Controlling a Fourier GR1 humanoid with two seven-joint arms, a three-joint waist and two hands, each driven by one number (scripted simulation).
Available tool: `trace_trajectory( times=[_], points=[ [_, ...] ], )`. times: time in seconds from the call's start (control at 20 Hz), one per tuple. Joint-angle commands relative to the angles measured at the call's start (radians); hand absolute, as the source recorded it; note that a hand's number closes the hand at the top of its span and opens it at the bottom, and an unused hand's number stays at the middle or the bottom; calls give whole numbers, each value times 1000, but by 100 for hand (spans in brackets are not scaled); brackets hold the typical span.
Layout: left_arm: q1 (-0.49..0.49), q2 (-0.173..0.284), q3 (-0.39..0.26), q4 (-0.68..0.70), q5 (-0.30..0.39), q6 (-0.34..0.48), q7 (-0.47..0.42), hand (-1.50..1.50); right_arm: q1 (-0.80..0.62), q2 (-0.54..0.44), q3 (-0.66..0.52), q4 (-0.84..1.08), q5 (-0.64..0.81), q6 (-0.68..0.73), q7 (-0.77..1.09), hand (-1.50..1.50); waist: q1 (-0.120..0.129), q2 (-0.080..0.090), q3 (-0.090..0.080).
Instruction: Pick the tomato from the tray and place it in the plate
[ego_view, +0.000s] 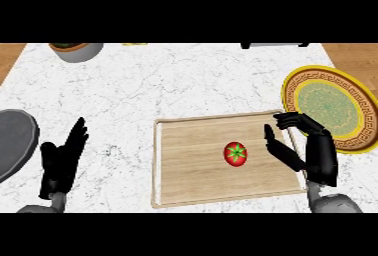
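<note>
A red tomato (235, 153) with a green stem star lies on the wooden tray (192, 175), right of the tray's middle. My right hand (319, 150) hovers over the tray's right edge, half-closed, fingers curled with their tips close to the thumb's tip, with a small gap to the tomato. The gold-rimmed green plate (334, 107) lies at the right, just beyond the tray and partly behind my right hand. My left hand (62, 160) rests open at the lower left, fingers pointing up, away from the tray.
A dark grey round object (15, 142) sits at the left edge beside my left hand. A grey bowl with green contents (77, 50) stands at the back left. A dark item (273, 45) shows at the back edge. White marble counter (184, 85) spreads behind the tray.
</note>
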Motion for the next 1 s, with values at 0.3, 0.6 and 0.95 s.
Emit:
trace_trajectory(
  times=[0.3,0.6,0.95],
  points=[
    [-26,-46,-45,-48,-45,30,72,0,206,-33,179,-19,197,-3,-130,-150,47,5,2],
    [-65,-39,-28,-73,-53,40,125,0,114,-170,179,-76,430,41,245,-150,50,5,0],
    [-47,-84,-44,-29,-64,33,83,0,23,-231,260,-243,472,393,648,-150,53,6,1]
  ],
)
